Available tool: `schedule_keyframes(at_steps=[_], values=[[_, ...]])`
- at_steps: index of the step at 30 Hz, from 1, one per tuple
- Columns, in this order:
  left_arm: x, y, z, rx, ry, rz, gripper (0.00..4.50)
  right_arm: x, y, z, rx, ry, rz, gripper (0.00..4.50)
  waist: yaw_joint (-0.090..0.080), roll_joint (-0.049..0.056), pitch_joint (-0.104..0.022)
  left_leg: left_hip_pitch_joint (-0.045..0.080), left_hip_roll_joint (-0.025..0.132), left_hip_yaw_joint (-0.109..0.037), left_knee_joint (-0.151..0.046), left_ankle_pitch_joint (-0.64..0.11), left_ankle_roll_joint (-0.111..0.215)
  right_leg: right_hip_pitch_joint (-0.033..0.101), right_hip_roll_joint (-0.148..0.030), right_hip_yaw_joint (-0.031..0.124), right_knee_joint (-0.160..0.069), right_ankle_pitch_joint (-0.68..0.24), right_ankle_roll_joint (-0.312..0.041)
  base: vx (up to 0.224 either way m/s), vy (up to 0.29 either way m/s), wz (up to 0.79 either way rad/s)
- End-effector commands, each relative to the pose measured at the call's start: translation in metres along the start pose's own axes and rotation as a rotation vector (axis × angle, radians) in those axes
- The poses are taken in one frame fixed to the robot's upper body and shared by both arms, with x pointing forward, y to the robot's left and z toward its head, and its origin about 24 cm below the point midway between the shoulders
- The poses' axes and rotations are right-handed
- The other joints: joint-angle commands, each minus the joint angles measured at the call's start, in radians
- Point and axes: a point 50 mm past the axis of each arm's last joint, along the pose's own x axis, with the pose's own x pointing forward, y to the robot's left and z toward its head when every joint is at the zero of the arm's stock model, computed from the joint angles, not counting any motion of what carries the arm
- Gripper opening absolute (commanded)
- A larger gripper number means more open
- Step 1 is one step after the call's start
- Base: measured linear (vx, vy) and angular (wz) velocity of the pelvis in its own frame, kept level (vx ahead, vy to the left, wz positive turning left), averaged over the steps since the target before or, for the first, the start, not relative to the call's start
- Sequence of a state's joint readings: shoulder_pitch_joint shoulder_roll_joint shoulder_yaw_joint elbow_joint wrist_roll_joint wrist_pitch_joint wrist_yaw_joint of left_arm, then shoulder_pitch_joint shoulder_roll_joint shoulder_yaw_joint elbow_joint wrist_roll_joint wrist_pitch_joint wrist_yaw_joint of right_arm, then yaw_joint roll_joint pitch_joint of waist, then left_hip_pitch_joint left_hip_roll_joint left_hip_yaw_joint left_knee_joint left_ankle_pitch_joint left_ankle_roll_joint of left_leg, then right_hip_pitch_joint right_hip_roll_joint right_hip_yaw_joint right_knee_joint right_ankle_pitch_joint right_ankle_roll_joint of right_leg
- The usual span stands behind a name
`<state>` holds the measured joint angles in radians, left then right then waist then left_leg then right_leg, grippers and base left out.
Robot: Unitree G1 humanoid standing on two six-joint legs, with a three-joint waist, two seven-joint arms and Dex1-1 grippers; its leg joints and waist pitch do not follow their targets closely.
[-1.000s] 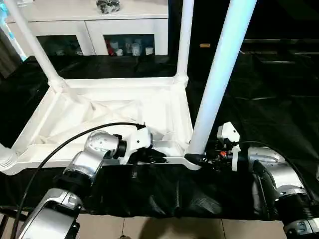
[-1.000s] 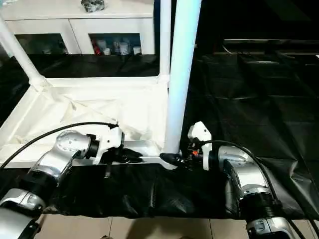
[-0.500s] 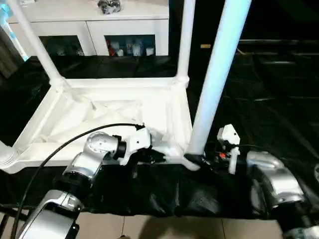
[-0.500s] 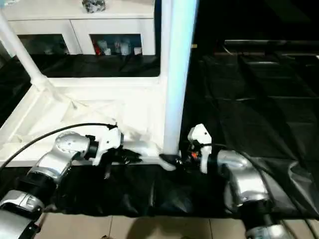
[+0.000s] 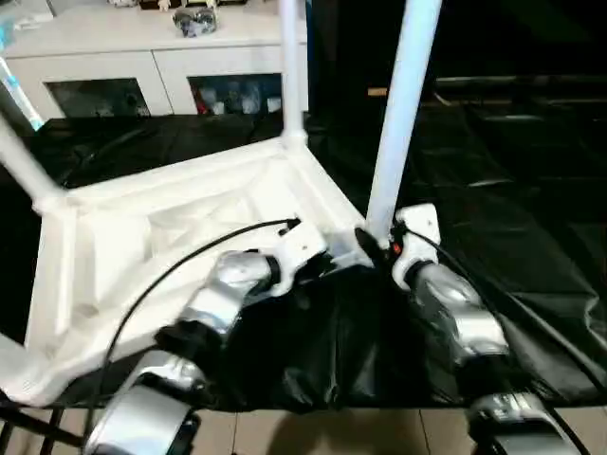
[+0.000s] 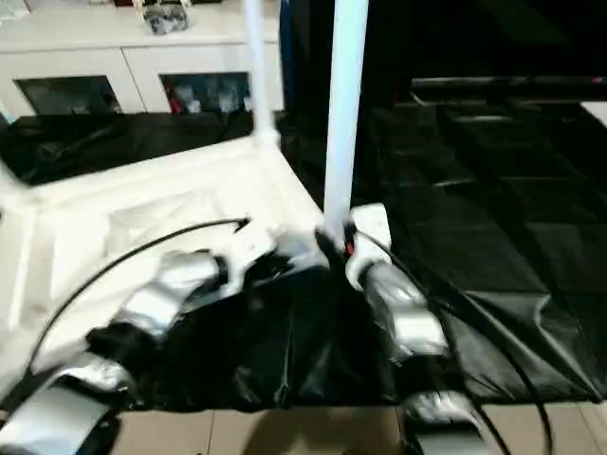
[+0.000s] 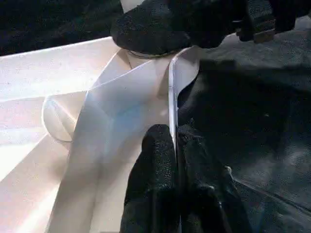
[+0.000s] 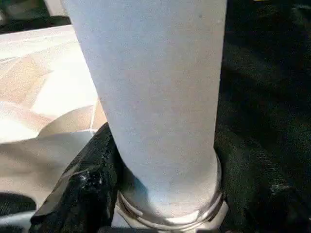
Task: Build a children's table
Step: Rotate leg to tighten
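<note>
The children's table lies upside down on black sheeting: a white ribbed tabletop (image 5: 142, 237) with white legs standing up from its corner sockets. My right gripper (image 8: 167, 194) is shut around the base of the near right leg (image 5: 403, 104), one black finger (image 8: 82, 189) on each side just above the socket. My left gripper (image 7: 174, 145) is shut on the tabletop's thin near rim (image 7: 171, 92), close beside that corner. Another leg (image 5: 294, 66) stands at the far corner, and one (image 5: 19, 161) leans at the left.
A white cabinet (image 5: 142, 66) with glass doors stands behind the table. Black sheeting (image 5: 512, 237) covers the raised work surface to the right, with pale floor tiles (image 5: 313, 431) below its near edge. A black cable (image 5: 161, 275) arcs over my left forearm.
The table has turned: its near right corner has gone away from me and the far right leg has swung left. Both arms reached forward with it, keeping their grips.
</note>
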<state>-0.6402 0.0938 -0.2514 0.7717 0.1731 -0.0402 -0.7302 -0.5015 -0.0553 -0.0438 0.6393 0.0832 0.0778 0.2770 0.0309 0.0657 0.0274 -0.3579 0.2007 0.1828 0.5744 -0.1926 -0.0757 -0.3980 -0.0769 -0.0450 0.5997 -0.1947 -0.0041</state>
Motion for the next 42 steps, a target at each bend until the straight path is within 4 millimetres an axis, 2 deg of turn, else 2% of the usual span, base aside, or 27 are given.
schedule_keyframes(at_steps=[1,2,5,6,8,10,13,14,16,18,19,20,21,24,27,32,35,36,41,42], values=[[0.021,-0.023,0.034,0.079,-0.125,-0.108,0.00,0.005,0.029,-0.015,-0.003,0.059,0.117,3.12,0.005,-0.021,-0.055,-0.006,0.014,-0.007,-0.052,-0.125,0.071,0.056,-0.054,0.031,-0.068,-0.072,-0.225,0.000,0.000,0.00],[0.020,-0.022,0.033,0.082,-0.122,-0.105,0.00,0.004,0.027,-0.015,0.003,0.050,0.113,3.12,0.007,-0.016,-0.054,-0.007,0.015,-0.007,-0.052,-0.119,0.082,0.055,-0.054,0.030,-0.067,-0.063,-0.230,0.000,0.000,0.00],[0.017,-0.020,0.027,0.093,-0.114,-0.102,0.00,0.002,0.022,-0.016,0.024,0.033,0.109,3.43,0.008,-0.015,-0.052,-0.003,0.018,-0.005,-0.053,-0.138,0.086,0.051,-0.055,0.030,-0.071,-0.088,-0.237,0.000,0.000,0.00],[0.015,-0.019,0.026,0.095,-0.111,-0.100,0.00,0.000,0.021,-0.017,0.025,0.028,0.110,3.55,0.009,-0.023,-0.051,-0.005,0.017,-0.006,-0.054,-0.141,0.087,0.055,-0.056,0.030,-0.069,-0.101,-0.236,0.000,0.000,0.00],[0.012,-0.016,0.022,0.096,-0.101,-0.091,0.00,-0.004,0.016,-0.017,0.011,0.016,0.117,3.68,0.011,-0.022,-0.051,-0.004,0.019,-0.006,-0.054,-0.145,0.087,0.053,-0.056,0.030,-0.071,-0.112,-0.229,0.000,0.000,0.00],[0.009,-0.013,0.019,0.098,-0.097,-0.085,0.00,-0.011,0.009,-0.017,-0.001,0.002,0.128,3.87,0.015,-0.023,-0.052,-0.004,0.020,-0.005,-0.053,-0.131,0.097,0.055,-0.055,0.031,-0.068,-0.080,-0.227,0.000,0.000,0.00],[0.001,-0.008,0.013,0.100,-0.091,-0.081,0.00,-0.036,-0.016,-0.017,-0.036,-0.020,0.163,4.14,0.025,-0.025,-0.050,-0.005,0.020,-0.005,-0.051,-0.125,0.110,0.055,-0.055,0.032,-0.069,-0.070,-0.223,0.000,0.000,0.00],[0.000,-0.008,0.012,0.101,-0.090,-0.082,0.00,-0.042,-0.022,-0.016,-0.046,-0.022,0.161,4.14,0.034,-0.023,-0.053,-0.001,0.024,-0.004,-0.050,-0.126,0.116,0.054,-0.056,0.032,-0.069,-0.070,-0.216,0.000,0.000,0.00],[-0.002,-0.007,0.010,0.102,-0.089,-0.083,0.00,-0.052,-0.034,-0.015,-0.055,-0.023,0.157,4.47,0.034,-0.024,-0.050,-0.007,0.021,-0.006,-0.052,-0.126,0.114,0.056,-0.054,0.029,-0.072,-0.088,-0.212,0.000,0.000,0.00],[-0.004,-0.006,0.009,0.104,-0.092,-0.088,0.00,-0.063,-0.045,-0.012,-0.062,-0.028,0.170,4.47,0.032,-0.022,-0.048,-0.008,0.022,-0.006,-0.053,-0.144,0.105,0.054,-0.055,0.028,-0.074,-0.124,-0.211,0.000,0.000,0.00],[-0.006,-0.006,0.008,0.106,-0.094,-0.083,0.00,-0.076,-0.053,-0.008,-0.061,-0.033,0.209,4.47,0.036,-0.026,-0.049,-0.005,0.021,-0.005,-0.051,-0.150,0.109,0.056,-0.054,0.029,-0.077,-0.132,-0.200,0.000,0.000,0.00],[-0.006,-0.005,0.007,0.106,-0.093,-0.081,0.00,-0.081,-0.055,-0.006,-0.062,-0.034,0.229,4.47,0.037,-0.031,-0.049,-0.005,0.023,-0.005,-0.050,-0.149,0.114,0.056,-0.054,0.031,-0.077,-0.127,-0.198,0.000,0.000,0.00],[-0.006,-0.005,0.007,0.106,-0.093,-0.081,0.00,-0.081,-0.055,-0.006,-0.062,-0.034,0.229,4.47,0.036,-0.031,-0.049,-0.012,0.021,-0.007,-0.050,-0.133,0.120,0.058,-0.055,0.030,-0.073,-0.118,-0.196,0.000,0.000,0.00],[-0.008,-0.004,0.005,0.096,-0.091,-0.078,0.00,-0.096,-0.060,-0.001,-0.069,-0.026,0.276,4.47,0.035,-0.032,-0.046,-0.012,0.018,-0.006,-0.049,-0.138,0.124,0.055,-0.054,0.027,-0.081,-0.179,-0.177,0.000,0.000,0.00],[-0.010,-0.004,0.005,0.079,-0.103,-0.082,0.00,-0.111,-0.060,0.004,-0.062,-0.004,0.349,4.47,0.037,-0.033,-0.046,-0.013,0.020,-0.007,-0.050,-0.132,0.127,0.054,-0.054,0.027,-0.083,-0.196,-0.167,0.000,0.000,0.00],[-0.011,-0.007,0.003,0.095,-0.100,-0.115,0.00,-0.113,-0.057,0.002,-0.090,0.016,0.356,4.47,0.035,-0.031,-0.046,-0.012,0.020,-0.007,-0.050,-0.143,0.112,0.048,-0.055,0.026,-0.085,-0.220,-0.167,0.000,0.000,0.00],[-0.012,-0.011,0.002,0.103,-0.102,-0.155,0.00,-0.107,-0.053,0.004,-0.097,0.009,0.353,4.47,0.035,-0.029,-0.047,-0.012,0.020,-0.007,-0.051,-0.139,0.107,0.047,-0.054,0.026,-0.083,-0.205,-0.172,0.000,0.000,0.00],[-0.012,-0.012,0.002,0.112,-0.099,-0.166,0.00,-0.103,-0.054,0.005,-0.110,0.006,0.331,4.47,0.034,-0.034,-0.048,-0.012,0.020,-0.007,-0.050,-0.134,0.106,0.048,-0.054,0.026,-0.081,-0.197,-0.173,0.000,0.000,0.00],[-0.015,-0.010,0.000,0.114,-0.093,-0.180,0.00,-0.098,-0.055,0.010,-0.122,0.003,0.325,4.47,0.037,-0.029,-0.048,-0.009,0.021,-0.006,-0.049,-0.127,0.103,0.047,-0.054,0.028,-0.079,-0.181,-0.175,0.000,0.000,0.00],[-0.017,-0.010,-0.001,0.115,-0.083,-0.204,0.00,-0.098,-0.054,0.011,-0.124,0.007,0.350,4.47,0.039,-0.025,-0.050,-0.009,0.021,-0.007,-0.049,-0.122,0.103,0.048,-0.055,0.028,-0.076,-0.166,-0.177,0.000,0.000,0.00]])
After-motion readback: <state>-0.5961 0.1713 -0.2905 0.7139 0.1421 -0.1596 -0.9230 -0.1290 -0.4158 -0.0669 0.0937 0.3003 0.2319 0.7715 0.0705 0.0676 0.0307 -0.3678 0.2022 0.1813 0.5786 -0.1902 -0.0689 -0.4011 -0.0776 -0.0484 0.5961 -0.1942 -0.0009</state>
